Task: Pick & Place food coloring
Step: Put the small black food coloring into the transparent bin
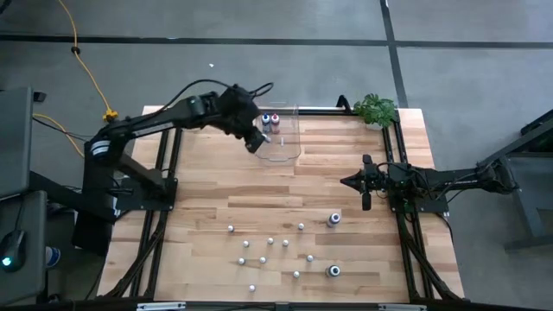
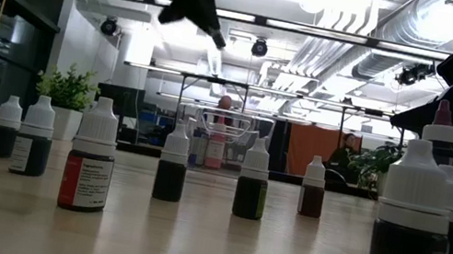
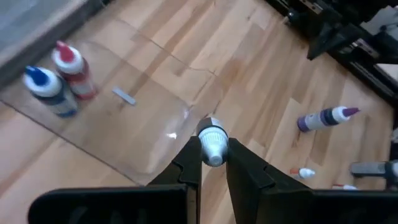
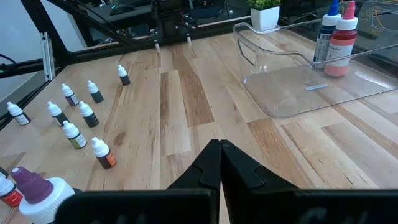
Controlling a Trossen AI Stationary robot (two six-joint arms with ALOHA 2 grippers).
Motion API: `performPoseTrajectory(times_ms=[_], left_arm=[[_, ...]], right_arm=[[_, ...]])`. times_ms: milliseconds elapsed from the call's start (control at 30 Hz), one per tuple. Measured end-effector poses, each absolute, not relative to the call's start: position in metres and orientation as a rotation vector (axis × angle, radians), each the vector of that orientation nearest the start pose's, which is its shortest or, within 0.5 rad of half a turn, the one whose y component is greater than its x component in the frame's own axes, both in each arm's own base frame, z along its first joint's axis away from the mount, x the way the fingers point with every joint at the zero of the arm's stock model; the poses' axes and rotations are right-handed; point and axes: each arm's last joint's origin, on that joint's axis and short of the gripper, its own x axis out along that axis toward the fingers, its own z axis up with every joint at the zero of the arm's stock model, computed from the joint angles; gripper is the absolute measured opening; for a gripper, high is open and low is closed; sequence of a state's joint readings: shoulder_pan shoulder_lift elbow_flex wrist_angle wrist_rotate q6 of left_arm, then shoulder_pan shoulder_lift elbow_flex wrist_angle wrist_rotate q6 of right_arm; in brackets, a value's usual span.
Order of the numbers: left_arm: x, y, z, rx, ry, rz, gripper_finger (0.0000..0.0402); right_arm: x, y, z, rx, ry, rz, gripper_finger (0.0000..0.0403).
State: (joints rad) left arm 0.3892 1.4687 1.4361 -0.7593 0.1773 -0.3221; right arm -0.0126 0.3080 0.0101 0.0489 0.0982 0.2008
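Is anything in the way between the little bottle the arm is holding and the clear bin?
Nothing visible. The left gripper holds the bottle right above the bin's open rim. Two bottles stand at the bin's far end, aside.

The table (image 1: 346, 164) is pale wood in light and darker planks. The bin (image 4: 292, 87) is clear plastic; in it stand a blue-capped bottle (image 3: 46, 90) and a red bottle (image 3: 73, 70). The small bottles (image 1: 268, 246) have white caps and dark bodies. One larger bottle (image 3: 323, 117) is purple. Both arms are black. The potted plant (image 1: 376, 109) is green in a white pot.
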Motion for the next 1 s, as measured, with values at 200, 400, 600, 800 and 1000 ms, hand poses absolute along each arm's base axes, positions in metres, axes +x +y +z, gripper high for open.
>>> performPoseTrajectory(times_ms=[200, 400, 600, 800, 1000], left_arm=[[0.305, 0.143, 0.322, -0.629, 0.747, 0.316, 0.0039], [0.319, 0.162, 0.292, -0.601, 0.815, 0.33, 0.0039], [0.324, 0.174, 0.274, -0.428, 0.882, 0.299, 0.0039], [0.323, 0.18, 0.274, -0.253, 0.903, 0.318, 0.0039], [0.322, 0.183, 0.269, -0.089, 0.959, 0.287, 0.0039]], right_arm=[[0.114, -0.004, 0.145, 0.189, 0.237, -0.135, 0.0], [0.114, -0.004, 0.145, 0.189, 0.237, -0.135, 0.0], [0.114, -0.004, 0.145, 0.189, 0.237, -0.135, 0.0], [0.114, -0.004, 0.145, 0.189, 0.237, -0.134, 0.0], [0.114, -0.004, 0.145, 0.189, 0.237, -0.135, 0.0]])
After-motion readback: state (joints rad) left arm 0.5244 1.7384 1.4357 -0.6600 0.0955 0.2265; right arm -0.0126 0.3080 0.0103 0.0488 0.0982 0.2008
